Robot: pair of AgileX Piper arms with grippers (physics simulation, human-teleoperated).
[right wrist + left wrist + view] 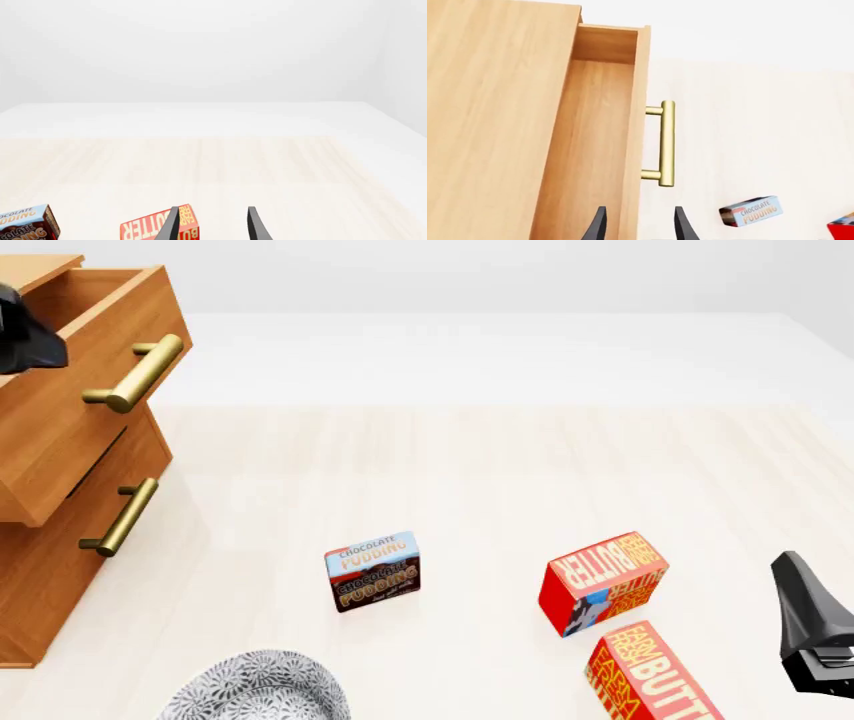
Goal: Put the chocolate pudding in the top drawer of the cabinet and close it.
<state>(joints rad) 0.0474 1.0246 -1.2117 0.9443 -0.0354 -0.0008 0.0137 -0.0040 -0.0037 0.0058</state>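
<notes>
cabinet [54, 490]: table's left edge | chocolate pudding [372, 571]: right of cabinet, on table [534, 470] | butter boxes [603, 582] [650, 678]: farther right of cabinet | plate [260, 688]: nearer than pudding

Right pincer [213, 225] shows only its two dark fingertips [172, 225], spread apart with bare worktop [220, 165] between them, gripping nothing. Landmark: the butter box [150, 227], red with orange lettering, cut off by the frame edge. One fingertip overlaps the butter box's edge in the picture; cannot tell if they touch. Chocolate pudding box [27, 222], light blue over dark brown, sits on the worktop apart from the butter box, on the side away from the pincer, also cropped. Beyond the butter box, pale wood worktop, then a white surface and wall.
</notes>
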